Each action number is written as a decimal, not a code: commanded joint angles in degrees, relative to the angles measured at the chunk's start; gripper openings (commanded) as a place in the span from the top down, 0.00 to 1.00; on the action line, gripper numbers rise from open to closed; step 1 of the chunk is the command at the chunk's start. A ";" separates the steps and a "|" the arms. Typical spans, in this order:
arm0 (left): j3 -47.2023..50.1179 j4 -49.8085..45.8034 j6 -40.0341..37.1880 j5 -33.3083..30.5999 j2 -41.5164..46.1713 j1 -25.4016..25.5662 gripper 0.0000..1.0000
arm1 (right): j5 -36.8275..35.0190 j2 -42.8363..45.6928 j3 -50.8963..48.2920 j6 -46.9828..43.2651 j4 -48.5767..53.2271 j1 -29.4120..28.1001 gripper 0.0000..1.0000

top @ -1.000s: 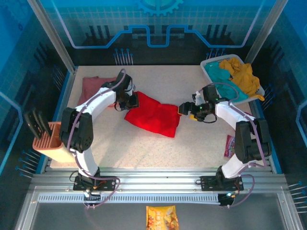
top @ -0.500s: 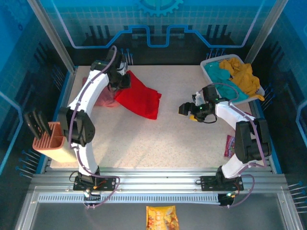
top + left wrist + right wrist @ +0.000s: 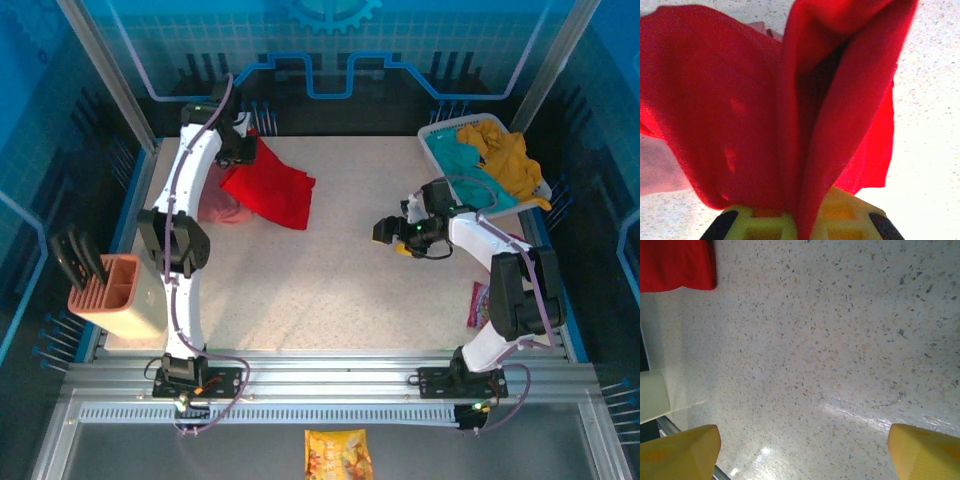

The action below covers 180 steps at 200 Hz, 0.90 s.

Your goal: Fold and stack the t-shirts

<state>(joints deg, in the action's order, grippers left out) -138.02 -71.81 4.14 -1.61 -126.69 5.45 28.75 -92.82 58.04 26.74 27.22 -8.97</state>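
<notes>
Left fingers (image 3: 747,222) clenched on red shirt (image 3: 275,190), hanging over pink shirt (image 3: 220,208); right fingers (image 3: 675,452) spread, empty, above counter (image 3: 330,290).

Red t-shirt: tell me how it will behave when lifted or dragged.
Probably floppy: the red t-shirt hangs in loose folds from the shut left tool. Likely light, since one pinch lifts most of it. It may drape unevenly over the pink t-shirt when lowered.

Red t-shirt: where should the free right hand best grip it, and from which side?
Probably the hanging right edge of the red t-shirt, coming from the robot's right. The left hand pinches its far end, so the cloth drapes towards the open right hand across bare table.
</notes>
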 commanded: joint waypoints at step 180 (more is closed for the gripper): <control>-9.95 -5.22 -4.87 -5.41 0.20 -5.16 1.00 | -1.34 -2.72 0.00 1.12 2.07 -5.10 0.14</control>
<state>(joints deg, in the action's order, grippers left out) -148.35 -75.94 -0.19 -5.80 -126.74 1.63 27.81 -94.37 58.04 27.22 27.64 -12.91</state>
